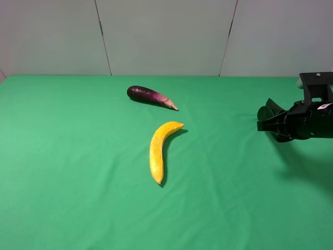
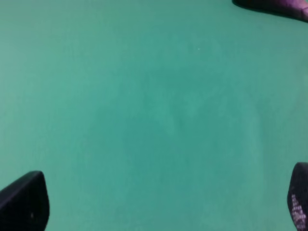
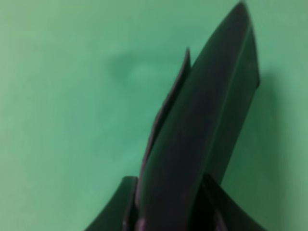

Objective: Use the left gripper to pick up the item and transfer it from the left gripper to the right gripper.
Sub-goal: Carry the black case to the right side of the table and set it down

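Note:
The item [image 3: 207,125], a matte black elongated case, sits between my right gripper's [image 3: 171,209] jaws and sticks out past them over the green cloth. In the exterior high view my right gripper [image 1: 268,122] hovers at the far right, and the dark item [image 1: 270,111] at its tip is hard to tell from the fingers. My left gripper [image 2: 161,207] is open and empty above bare cloth, with only its two fingertips [image 2: 24,202] showing. The left arm is out of the exterior high view.
A yellow banana [image 1: 157,151] lies mid-table on the green cloth [image 1: 78,166]. A purple eggplant [image 1: 150,96] lies behind it, and its edge shows in the left wrist view [image 2: 274,6]. A grey wall stands behind the table.

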Tool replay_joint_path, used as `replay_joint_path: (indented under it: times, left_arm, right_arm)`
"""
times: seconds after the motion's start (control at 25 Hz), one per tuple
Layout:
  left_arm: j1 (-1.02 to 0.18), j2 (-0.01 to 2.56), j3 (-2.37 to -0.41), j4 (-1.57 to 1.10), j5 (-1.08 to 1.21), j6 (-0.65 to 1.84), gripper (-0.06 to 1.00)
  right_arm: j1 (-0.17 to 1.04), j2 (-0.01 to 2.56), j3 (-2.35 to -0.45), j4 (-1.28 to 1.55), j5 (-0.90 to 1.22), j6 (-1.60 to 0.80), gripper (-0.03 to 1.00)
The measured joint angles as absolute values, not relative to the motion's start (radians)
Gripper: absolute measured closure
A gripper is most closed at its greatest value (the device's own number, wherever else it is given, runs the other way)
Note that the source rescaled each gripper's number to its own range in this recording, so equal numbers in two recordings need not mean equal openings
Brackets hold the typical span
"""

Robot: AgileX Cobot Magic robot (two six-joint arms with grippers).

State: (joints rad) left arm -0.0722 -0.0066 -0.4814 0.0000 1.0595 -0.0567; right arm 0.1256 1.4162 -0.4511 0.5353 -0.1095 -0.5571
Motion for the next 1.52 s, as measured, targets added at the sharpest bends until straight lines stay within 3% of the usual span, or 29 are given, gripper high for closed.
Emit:
replay_joint_path:
  times: [0.68, 0.76, 0.8, 0.92, 1.0, 1.16, 1.52]
  left_arm:
    - [-0.072, -0.007, -0.481, 0.000, 1.059, -0.057, -0.06]
    - [-0.072, -0.007, -0.481, 0.000, 1.059, -0.057, -0.06]
    - [-0.072, -0.007, -0.481, 0.000, 1.059, -0.057, -0.06]
    - [-0.072, -0.007, -0.481, 0.000, 1.059, -0.057, -0.06]
    - [-0.072, -0.007, -0.481, 0.000, 1.059, -0.057, -0.06]
    - [-0.072, -0.007, -0.481, 0.000, 1.059, -0.057, -0.06]
    - [-0.072, -0.007, -0.481, 0.000, 1.059, -0.057, -0.06]
  right_arm:
    - [0.126, 1.434, -0.451, 0.535, 0.190, -0.543, 0.96]
    - [0.126, 1.446, -0.451, 0.535, 0.224, -0.543, 0.85]
    - [0.126, 1.450, -0.451, 0.535, 0.239, -0.543, 0.73]
    - [0.126, 1.452, -0.451, 0.535, 0.248, -0.543, 0.22]
    - [0.126, 1.465, -0.451, 0.534, 0.250, -0.543, 0.05]
    - [0.126, 1.482, -0.452, 0.534, 0.252, -0.543, -0.02]
    - [0.126, 1.481, -0.490, 0.532, 0.302, -0.542, -0.03]
